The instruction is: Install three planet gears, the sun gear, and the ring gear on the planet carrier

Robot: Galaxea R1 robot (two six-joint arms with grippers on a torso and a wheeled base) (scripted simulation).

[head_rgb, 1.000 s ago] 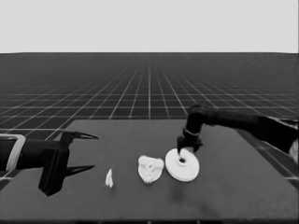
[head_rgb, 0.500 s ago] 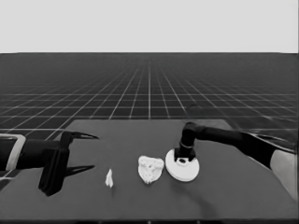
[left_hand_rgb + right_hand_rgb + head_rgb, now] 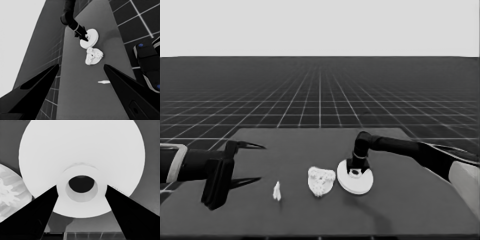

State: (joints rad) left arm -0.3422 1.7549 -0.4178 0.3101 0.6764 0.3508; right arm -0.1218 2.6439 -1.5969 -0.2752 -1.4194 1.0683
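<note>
Right of the table's middle lies the larger round part (image 3: 355,181), the right gripper (image 3: 354,172) straddling its raised hub, fingers spread. Just left sits the smaller round part (image 3: 321,181) bearing gears, then a thin white piece (image 3: 276,191). Far left, the left gripper (image 3: 255,162) hangs open.

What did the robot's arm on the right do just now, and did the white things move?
The right gripper came down onto the raised middle of the larger round part, fingers either side of it. The part itself hasn't moved. The smaller round part with gears, thin white piece and left gripper stayed put.
</note>
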